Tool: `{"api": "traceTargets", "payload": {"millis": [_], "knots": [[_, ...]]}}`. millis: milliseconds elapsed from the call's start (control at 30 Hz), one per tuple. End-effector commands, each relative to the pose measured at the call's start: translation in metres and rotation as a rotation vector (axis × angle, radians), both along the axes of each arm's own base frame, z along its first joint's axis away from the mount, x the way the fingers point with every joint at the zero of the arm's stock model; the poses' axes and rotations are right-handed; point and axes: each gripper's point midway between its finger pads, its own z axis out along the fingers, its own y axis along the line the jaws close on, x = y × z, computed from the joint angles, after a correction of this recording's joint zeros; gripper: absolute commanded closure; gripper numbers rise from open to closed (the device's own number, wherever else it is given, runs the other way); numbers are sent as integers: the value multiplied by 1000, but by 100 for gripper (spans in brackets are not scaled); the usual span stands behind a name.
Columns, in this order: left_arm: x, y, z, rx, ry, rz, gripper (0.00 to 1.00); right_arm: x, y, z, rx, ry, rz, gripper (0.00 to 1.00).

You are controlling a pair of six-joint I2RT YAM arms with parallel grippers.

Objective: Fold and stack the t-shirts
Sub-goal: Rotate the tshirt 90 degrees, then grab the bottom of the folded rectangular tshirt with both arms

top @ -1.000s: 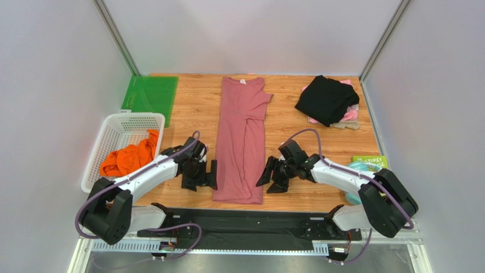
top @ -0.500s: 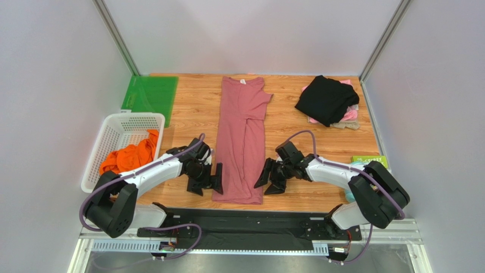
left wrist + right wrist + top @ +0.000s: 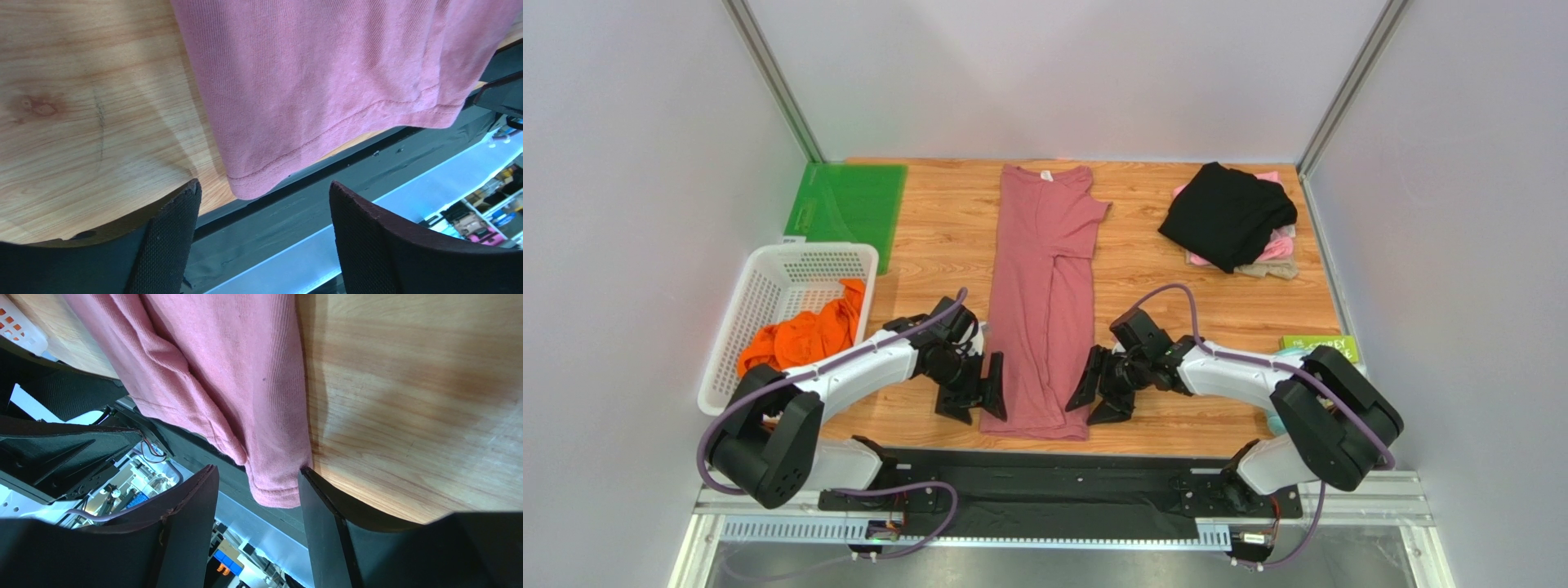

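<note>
Nearest the bases, both arms reach down low over the table (image 3: 1161,276), right at the near hem of the rose shirt (image 3: 1044,294). The left gripper (image 3: 264,184) is released. Its two fingers are spread, and the left hem corner sits in the gap between them, not pinched. Same deal on the other side: the right gripper (image 3: 258,470) is released as well, jaws apart around the right hem corner. One finger (image 3: 325,520) looks like it's just brushing the cloth edge. In both wrist views the hem corners hang slightly past the wooden edge, over the black rail (image 3: 1051,472).

The rose shirt lies flat down the middle of the table as a long narrow strip, folded lengthwise. Its hem points toward the arms, its white label (image 3: 1044,177) is at the far end, and one sleeve sticks out to the right up there.

Off to the left, an orange shirt (image 3: 803,343) is bunched in the near part of a white basket (image 3: 811,260). In the far right corner a black shirt (image 3: 1225,214) lies folded on top of a pale pink shirt (image 3: 1277,245). In the far left corner, just beyond the basket, a green mat (image 3: 844,202) lies flat.
</note>
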Motion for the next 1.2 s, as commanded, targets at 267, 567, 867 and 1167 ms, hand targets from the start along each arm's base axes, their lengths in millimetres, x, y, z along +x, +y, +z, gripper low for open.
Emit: {"api": "traceTargets", "payload": {"millis": [267, 567, 867, 1167], "knots": [[-5, -7, -5, -19, 56, -4, 31, -15, -3, -12, 17, 28, -13, 44], [-7, -9, -6, -19, 60, -19, 34, -27, -8, -12, 26, 33, -23, 44], [-6, -9, -5, -16, 49, -23, 46, -24, 0, -16, 38, 37, -16, 45], [-7, -4, -11, 13, 57, -21, 61, -23, 5, -20, 50, 52, -9, 49]]}}
